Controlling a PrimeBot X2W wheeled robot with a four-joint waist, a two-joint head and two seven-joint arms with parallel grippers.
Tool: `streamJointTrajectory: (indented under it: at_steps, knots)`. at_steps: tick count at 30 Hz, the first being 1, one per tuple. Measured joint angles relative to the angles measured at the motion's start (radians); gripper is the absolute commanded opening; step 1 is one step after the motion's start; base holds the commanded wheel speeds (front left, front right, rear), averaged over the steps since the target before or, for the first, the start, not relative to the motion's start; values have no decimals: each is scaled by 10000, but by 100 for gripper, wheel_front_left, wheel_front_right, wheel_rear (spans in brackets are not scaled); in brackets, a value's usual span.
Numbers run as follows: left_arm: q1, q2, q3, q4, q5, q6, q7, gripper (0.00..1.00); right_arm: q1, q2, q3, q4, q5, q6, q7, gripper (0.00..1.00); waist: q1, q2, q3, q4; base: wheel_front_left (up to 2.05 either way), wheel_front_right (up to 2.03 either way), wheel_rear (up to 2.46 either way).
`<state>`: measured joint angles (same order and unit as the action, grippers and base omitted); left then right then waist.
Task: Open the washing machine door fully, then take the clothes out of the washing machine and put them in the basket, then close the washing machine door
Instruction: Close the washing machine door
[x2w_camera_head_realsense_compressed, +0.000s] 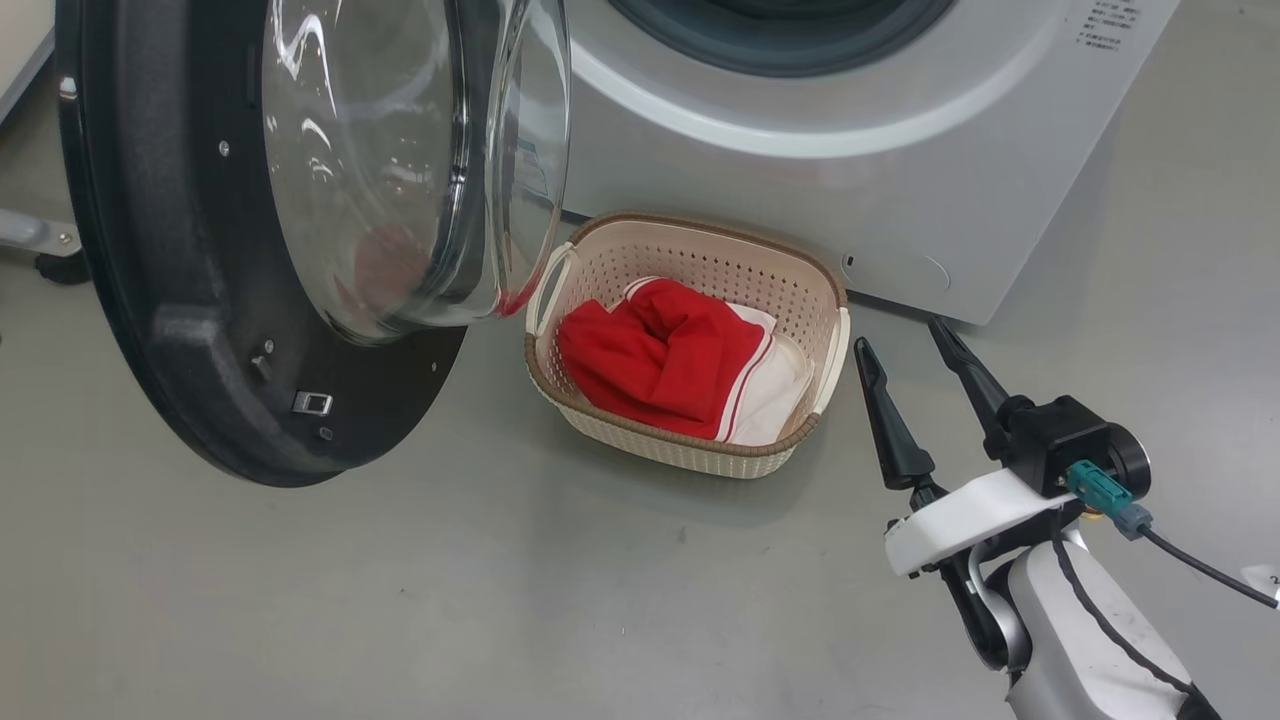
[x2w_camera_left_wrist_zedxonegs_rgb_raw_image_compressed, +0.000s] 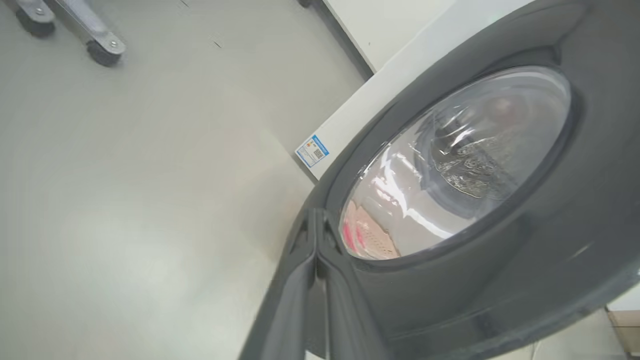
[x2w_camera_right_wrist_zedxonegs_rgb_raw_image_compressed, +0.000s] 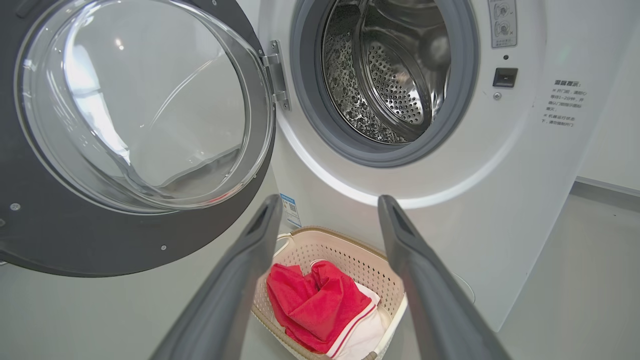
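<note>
Red clothes lay heaped in the basket, white trim showing. The basket sat on the grey floor, close in front of the washer and just below its mouth. Door stood swung wide to the left, glass bowl bulging our way, its lower edge near the basket's left handle. Steel drum gleamed inside the grey ring. Right gripper hovered just right of the basket, its 2 fingers spread wide with nothing between them, tips pointing at the washer's front. Left gripper was pinched fully closed, gripping nothing, its tips up by the door's outer black rim; touching it or just off it, I could not tell. Blue sticker showed low on the washer's front.
</note>
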<state>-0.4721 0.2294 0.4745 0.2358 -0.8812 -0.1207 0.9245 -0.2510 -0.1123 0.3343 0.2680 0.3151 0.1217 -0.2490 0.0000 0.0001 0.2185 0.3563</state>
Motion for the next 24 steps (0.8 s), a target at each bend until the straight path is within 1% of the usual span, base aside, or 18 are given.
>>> streamJointTrajectory:
  at_steps: [3, 7, 10, 16, 20, 24]
  knots:
    - [520, 245, -445, -533, 709, 0, -928, 0, 2, 10, -8, -2, 0, 0, 0, 100, 0, 0, -11, 8, 0, 0, 0]
    - [1051, 311, -957, -993, 1319, 0, -2157, 0, 4, 19, -13, -10, 0, 0, -2, 100, 0, 0, -29, 22, 0, 0, 0]
    - [1434, 322, -1139, -1202, 1743, -2, -3139, 0, 7, 31, -15, -13, 0, 0, 0, 100, 0, 0, -39, 28, 0, 0, 0]
    - [2036, 159, -1256, -1396, 2173, -2, -4987, 0, 69, 48, -42, -25, 0, 0, -2, 100, 0, 0, -59, 19, 0, 0, 0]
    - [2383, -33, -1584, -1415, 2345, -2, -5937, 0, 114, 79, -58, -29, 2, 0, -2, 100, 0, 0, -86, 10, 0, 0, 0]
    - [2731, -69, -1950, -1384, 2512, -2, -6748, 0, 145, 100, -73, -31, 2, 0, -2, 100, 0, 0, -118, 7, 0, 0, 0]
